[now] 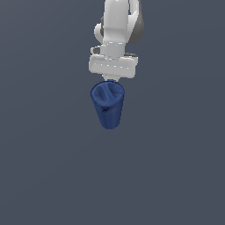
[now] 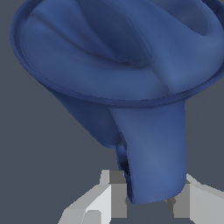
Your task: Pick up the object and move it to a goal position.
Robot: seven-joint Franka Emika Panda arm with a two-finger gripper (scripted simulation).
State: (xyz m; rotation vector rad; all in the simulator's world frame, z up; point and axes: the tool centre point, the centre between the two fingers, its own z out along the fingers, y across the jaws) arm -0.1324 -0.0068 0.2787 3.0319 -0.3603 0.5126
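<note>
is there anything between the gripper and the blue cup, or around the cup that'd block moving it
Nothing visible does. In the wrist view the gripper has its fingers on either side of the blue cup with no other object between them. In the exterior view only plain grey ground surrounds the cup. No goal marker shows, so the path there cannot be judged.

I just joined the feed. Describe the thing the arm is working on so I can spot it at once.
Find the white arm at the top of the exterior view; directly beneath its gripper is the dark blue cup. It tapers from a wide round rim to a narrow rounded base, the only coloured thing against the plain grey ground.
</note>
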